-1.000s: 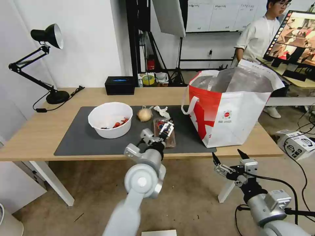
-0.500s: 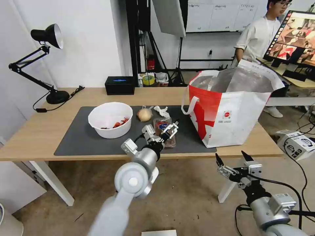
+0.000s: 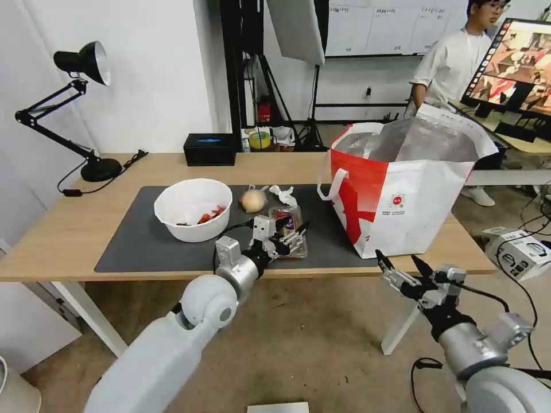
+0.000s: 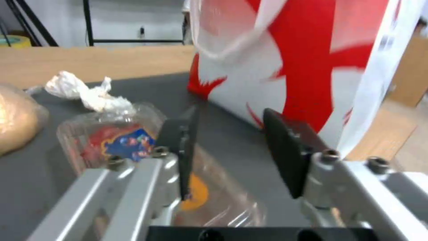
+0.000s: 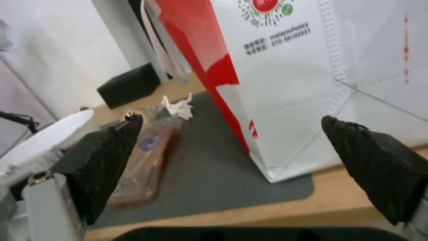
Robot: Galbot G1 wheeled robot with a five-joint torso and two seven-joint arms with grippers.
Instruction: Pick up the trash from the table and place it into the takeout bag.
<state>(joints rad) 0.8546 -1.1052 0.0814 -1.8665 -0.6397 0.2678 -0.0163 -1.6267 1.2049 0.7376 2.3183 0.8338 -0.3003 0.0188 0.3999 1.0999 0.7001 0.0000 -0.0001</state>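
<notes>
From here I see a white wall (image 3: 155, 69) behind a black desk lamp (image 3: 80, 63) (its arm folded), a small black box (image 3: 209, 149), a dark tripod (image 3: 313, 115) below a whiteboard (image 3: 373, 26), a lit monitor (image 3: 513, 63), and bare concrete floor (image 3: 321, 355) with a cardboard box (image 3: 519, 249).

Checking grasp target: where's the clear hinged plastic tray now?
Head view: the clear hinged plastic tray lies on the dark grey mat, between the white bowl and the takeout bag, beneath the closing left gripper.
</notes>
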